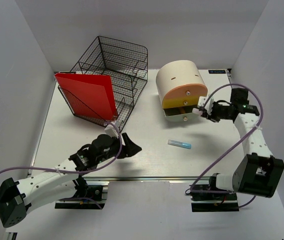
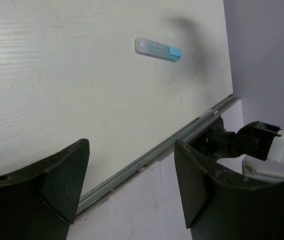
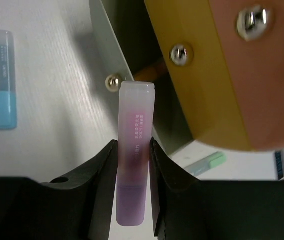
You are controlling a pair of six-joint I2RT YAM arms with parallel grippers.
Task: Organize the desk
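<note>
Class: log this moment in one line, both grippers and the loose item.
left gripper: open, over white desk | right gripper: shut on translucent purple tube near round beige drawer unit | loose: translucent blue-ended tube on desk

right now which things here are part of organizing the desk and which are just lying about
In the job: desk, purple tube held in the right fingers, blue-capped tube lying loose on the desk, beige drawer unit.
Probably just lying about: black wire tray, red folder standing in it.
</note>
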